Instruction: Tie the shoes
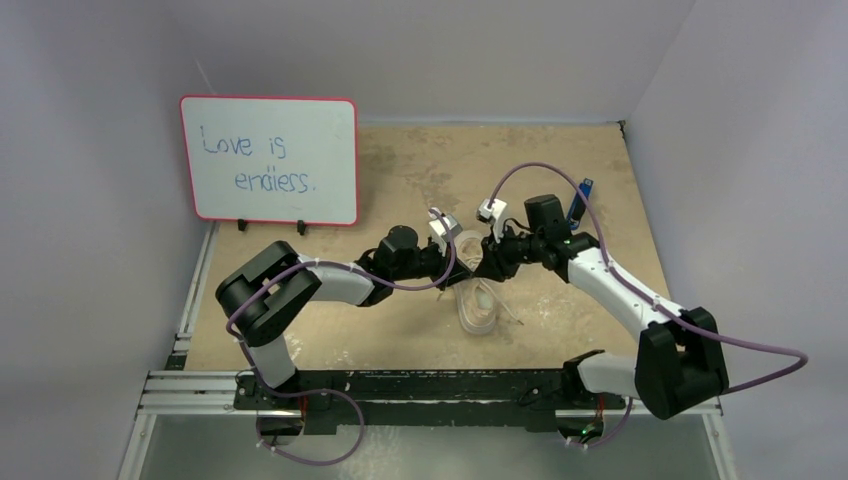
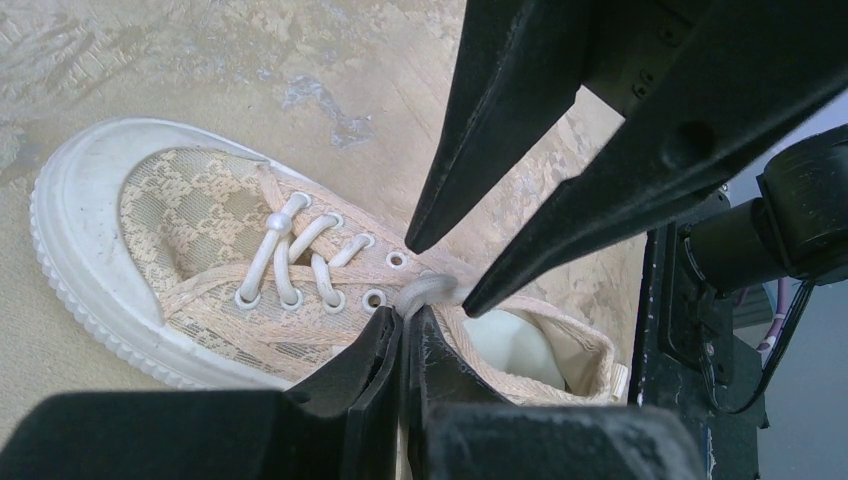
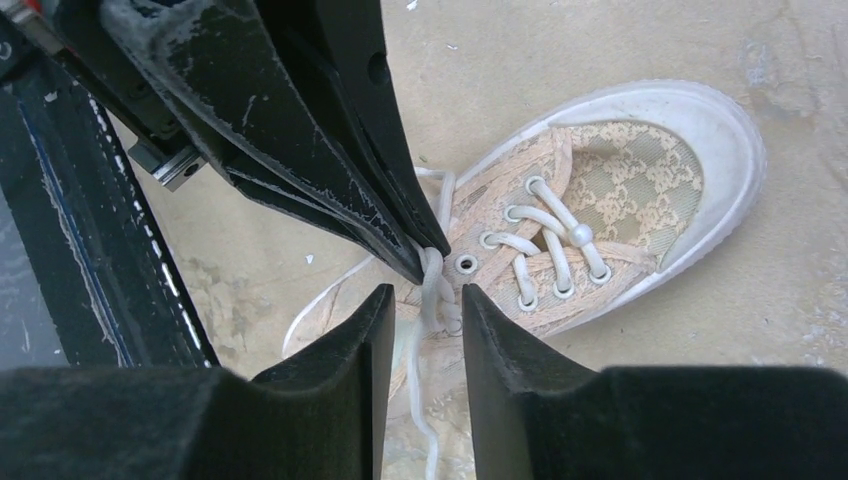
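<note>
— Where is the sneaker (image 1: pixel 478 304)?
— Upright on its sole near the middle of the tabletop (image 1: pixel 400 340), right under the spot where the left arm (image 1: pixel 335 282) and the right arm (image 1: pixel 612 282) meet

— What are the left jaws doing?
— They are closed down to a sliver, and they pinch a short stretch of the lace (image 2: pixel 425 292) just above the top eyelets, beside the shoe's opening. Both wrist views show the pinch

— And the right jaws?
— Parted, with a clear gap. Their tips sit on either side of that same piece of lace, close to it but not clamped on it. In the right wrist view the strand runs down through the gap between them

— The rest of the lacing?
— It is threaded crosswise through the lower eyelets toward the white toe cap, and it lies flat on the patterned upper

— Anything else around?
— A whiteboard (image 1: pixel 268 160) with a red rim stands at the far left, well apart from the shoe
</note>
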Controlling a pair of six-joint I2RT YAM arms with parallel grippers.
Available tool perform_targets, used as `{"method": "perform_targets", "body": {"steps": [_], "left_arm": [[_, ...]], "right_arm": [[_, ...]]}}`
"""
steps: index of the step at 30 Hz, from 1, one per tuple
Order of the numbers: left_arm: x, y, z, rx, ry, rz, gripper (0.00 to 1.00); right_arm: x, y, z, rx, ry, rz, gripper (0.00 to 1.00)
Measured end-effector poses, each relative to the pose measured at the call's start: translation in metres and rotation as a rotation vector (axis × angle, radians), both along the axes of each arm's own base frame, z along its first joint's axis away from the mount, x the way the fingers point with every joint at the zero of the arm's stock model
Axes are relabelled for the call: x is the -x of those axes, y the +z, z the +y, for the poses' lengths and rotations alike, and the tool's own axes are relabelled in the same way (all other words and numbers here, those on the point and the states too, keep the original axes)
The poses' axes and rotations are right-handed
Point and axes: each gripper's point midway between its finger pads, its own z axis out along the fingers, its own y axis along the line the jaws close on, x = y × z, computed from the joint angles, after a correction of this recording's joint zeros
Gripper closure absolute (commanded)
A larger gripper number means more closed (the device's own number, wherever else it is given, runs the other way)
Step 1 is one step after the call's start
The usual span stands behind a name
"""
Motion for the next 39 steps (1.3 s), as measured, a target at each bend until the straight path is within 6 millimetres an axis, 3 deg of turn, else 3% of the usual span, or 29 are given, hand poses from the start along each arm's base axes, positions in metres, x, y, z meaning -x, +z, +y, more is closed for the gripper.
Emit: {"method": "perform_targets", "body": {"steps": [3,10,14,15,31,39], "left_arm": [[0.0,0.0,0.0,0.0,0.0,0.0,1.0],[0.0,0.0,0.0,0.0,0.0,0.0,1.0],[0.0,0.0,0.0,0.0,0.0,0.0,1.0],[0.0,0.0,0.0,0.0,0.0,0.0,1.0],[-0.002,0.001,0.0,0.001,0.01,-0.003,1.0],[-0.008,0.013,-0.01,0.097,0.05,0.027,1.0]], "right_arm": [[-0.002,0.0,-0.001,-0.003,-0.011,0.004,0.8],[0.001,-0.01,0.002,-0.007,0.006,0.048,0.78],[0.001,-0.013,0.002,-0.003,0.009,0.055,0.99],[0.001,-0.013,0.002,-0.001,0.011,0.051,1.0],[0.008,-0.004,-0.002,0.0,0.012,0.041,1.0],[0.01,0.001,0.002,-0.033,0.044,0.036,1.0]]}}
